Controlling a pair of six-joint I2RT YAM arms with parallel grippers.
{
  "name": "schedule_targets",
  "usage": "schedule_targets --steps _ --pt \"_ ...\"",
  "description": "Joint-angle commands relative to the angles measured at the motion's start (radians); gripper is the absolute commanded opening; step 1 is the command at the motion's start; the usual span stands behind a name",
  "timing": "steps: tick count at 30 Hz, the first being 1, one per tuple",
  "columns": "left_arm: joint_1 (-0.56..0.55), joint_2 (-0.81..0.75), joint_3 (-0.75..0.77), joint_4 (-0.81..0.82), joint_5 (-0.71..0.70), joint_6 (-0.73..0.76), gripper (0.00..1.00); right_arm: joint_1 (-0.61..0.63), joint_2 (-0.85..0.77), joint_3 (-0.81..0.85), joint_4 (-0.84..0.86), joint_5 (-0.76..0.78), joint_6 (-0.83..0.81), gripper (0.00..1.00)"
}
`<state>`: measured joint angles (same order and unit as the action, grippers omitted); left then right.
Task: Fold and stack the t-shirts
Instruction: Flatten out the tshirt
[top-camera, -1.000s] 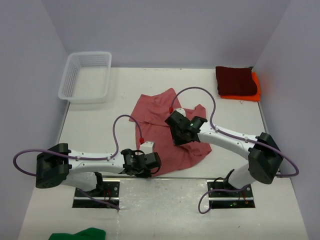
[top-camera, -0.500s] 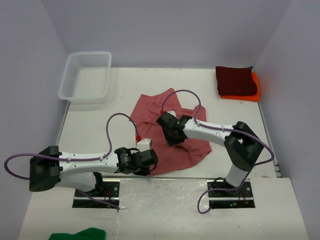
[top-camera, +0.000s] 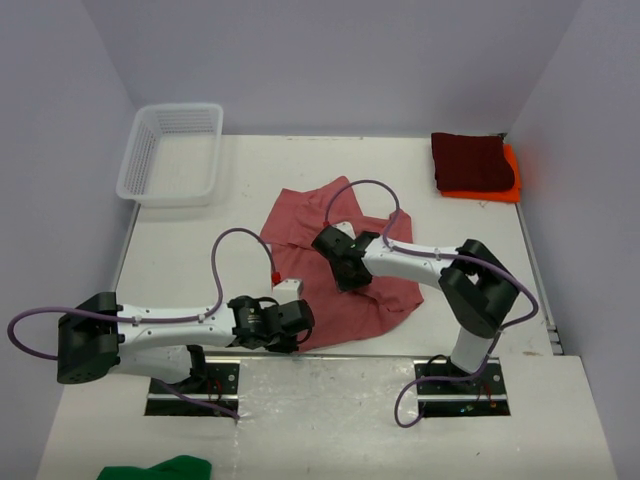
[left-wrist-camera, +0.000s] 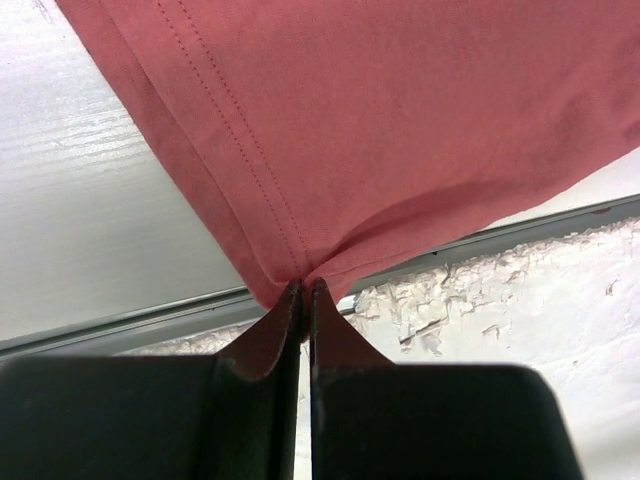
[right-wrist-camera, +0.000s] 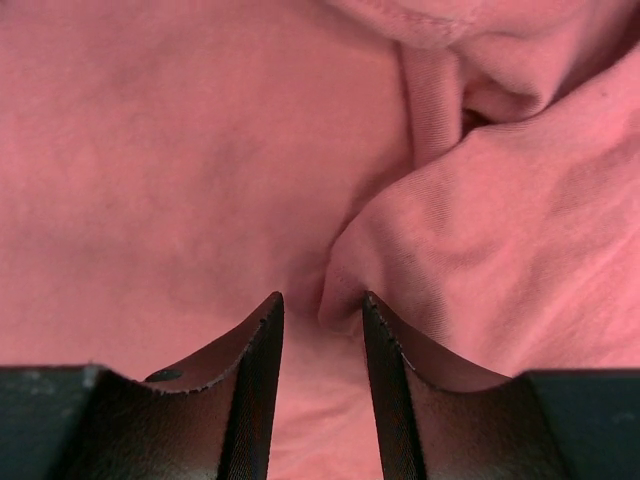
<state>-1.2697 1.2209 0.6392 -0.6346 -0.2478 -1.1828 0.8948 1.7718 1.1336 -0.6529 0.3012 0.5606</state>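
At the near edge of the table (top-camera: 180, 250), the left gripper (left-wrist-camera: 305, 292) is clamped tight on the hem of the red shirt (top-camera: 300, 215); the right gripper (right-wrist-camera: 320, 310), mid-shirt, stands part open against a wrinkle.

Nothing written can be read in any view: no text, label, brand, number or sign is made out. The rose t-shirt (left-wrist-camera: 400, 130) just ahead of the left claw (left-wrist-camera: 305, 290) is shown as plain cloth with a stitched hem only. The same cloth ahead of the right claw (right-wrist-camera: 320, 310) is likewise seen unmarked.
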Motion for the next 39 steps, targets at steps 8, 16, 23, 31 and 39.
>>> schedule_targets --steps 8,16,23,31,39 --pt "0.006 -0.024 -0.019 0.026 0.010 0.029 0.00 -0.033 0.041 -0.005 -0.011 0.085 0.033 0.31" --pt "0.006 -0.034 -0.030 0.024 0.008 0.029 0.00 -0.034 0.046 -0.018 -0.005 0.075 0.048 0.13" --pt "0.006 -0.017 -0.024 0.033 -0.001 0.037 0.00 -0.033 -0.014 0.026 -0.045 0.085 0.045 0.00" --pt "0.004 0.017 0.045 -0.010 -0.067 0.063 0.00 -0.031 -0.224 0.204 -0.217 0.154 0.004 0.00" --pt "0.003 0.028 0.247 -0.174 -0.223 0.104 0.00 -0.100 -0.272 0.414 -0.306 0.223 -0.090 0.00"
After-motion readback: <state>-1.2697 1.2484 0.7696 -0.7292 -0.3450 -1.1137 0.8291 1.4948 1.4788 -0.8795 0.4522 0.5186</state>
